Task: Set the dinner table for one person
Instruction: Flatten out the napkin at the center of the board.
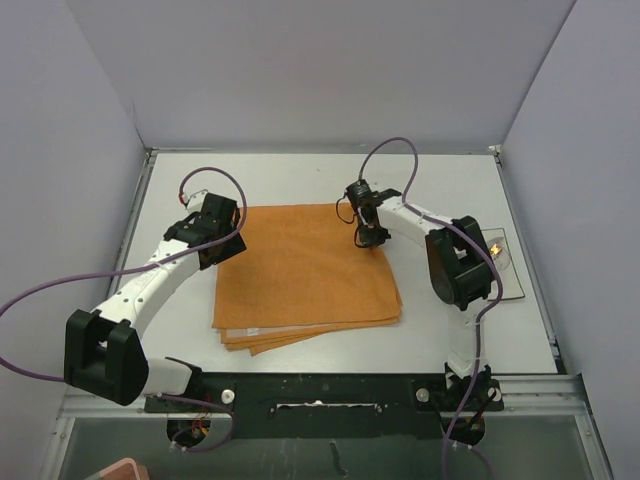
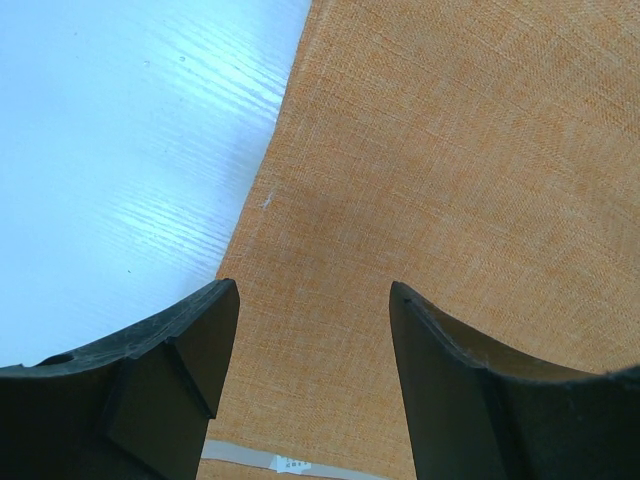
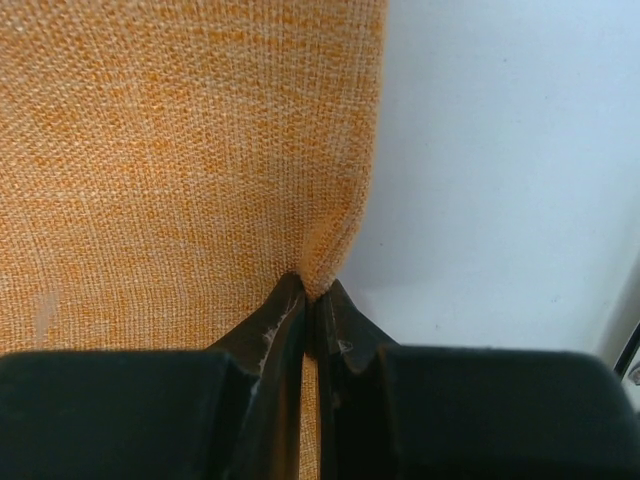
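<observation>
Top external view: tabletop [image 1: 300, 180] is the big flat pale slab under everything, showing on all sides of the orange cloth [image 1: 300, 275]. The cloth lies spread approx. mid-tabletop, w/ stacked layers showing at its near edge. The tabletop is rigid, fixed and smooth, w/ a faint grain in the left wrist view. Nothing to grasp there; it only carries things and prob. lets fabric slide easily.

The cloth is what gets handled: woven, thin, light, limp. It'll prob. drape and bunch rather than hold shape, so it's best taken by an edge or corner, not the middle.

At the cloth's right edge, towards its far corner, the right fingers [image 3: 270, 335] are pressed together w/ a small pinch of fabric between the tips; the weave puckers up into them. Over the cloth's left edge the left fingers [image 2: 190, 340] are spread wide, holding nothing, w/ bare tabletop just beyond.

A one-sided pinch may drag the layers unevenly; a matching hold on the left edge would prob. keep it flat. A small plate [image 1: 510, 270] sits right of the cloth, mostly hidden by the right arm, so can't tell much abt it.
</observation>
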